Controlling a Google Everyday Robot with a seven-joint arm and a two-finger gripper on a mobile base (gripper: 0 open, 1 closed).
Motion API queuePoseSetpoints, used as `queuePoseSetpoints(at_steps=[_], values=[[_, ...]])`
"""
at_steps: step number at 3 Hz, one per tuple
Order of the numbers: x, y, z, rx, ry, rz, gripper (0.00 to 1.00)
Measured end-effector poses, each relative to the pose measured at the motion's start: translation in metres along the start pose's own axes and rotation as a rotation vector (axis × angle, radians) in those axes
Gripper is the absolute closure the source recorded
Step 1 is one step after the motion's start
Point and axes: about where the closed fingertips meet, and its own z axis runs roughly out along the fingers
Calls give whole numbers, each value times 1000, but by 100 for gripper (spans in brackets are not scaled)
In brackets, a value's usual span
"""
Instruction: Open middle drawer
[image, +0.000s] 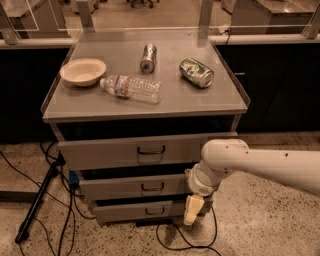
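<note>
The scene is lit dimly, in a warm tint, from above. A dull sheen is spread over the cabinet top (200, 102), and small glints are caught on the bottle (132, 88) and green can (196, 72). Deep shadow is held above the middle drawer (115, 188). The gripper (194, 210), low by the bottom drawer's (125, 212) right end, is lit pale against the speckled floor (260, 225).
</note>
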Motion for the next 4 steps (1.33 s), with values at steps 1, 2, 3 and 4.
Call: queuePoseSetpoints(at_steps=[1, 2, 3, 4], values=[[-1, 4, 21, 15, -19, -1, 0], [-3, 0, 48, 37, -13, 1, 0], [-6, -7, 61, 33, -6, 12, 0], [-8, -6, 67, 46, -9, 30, 0]])
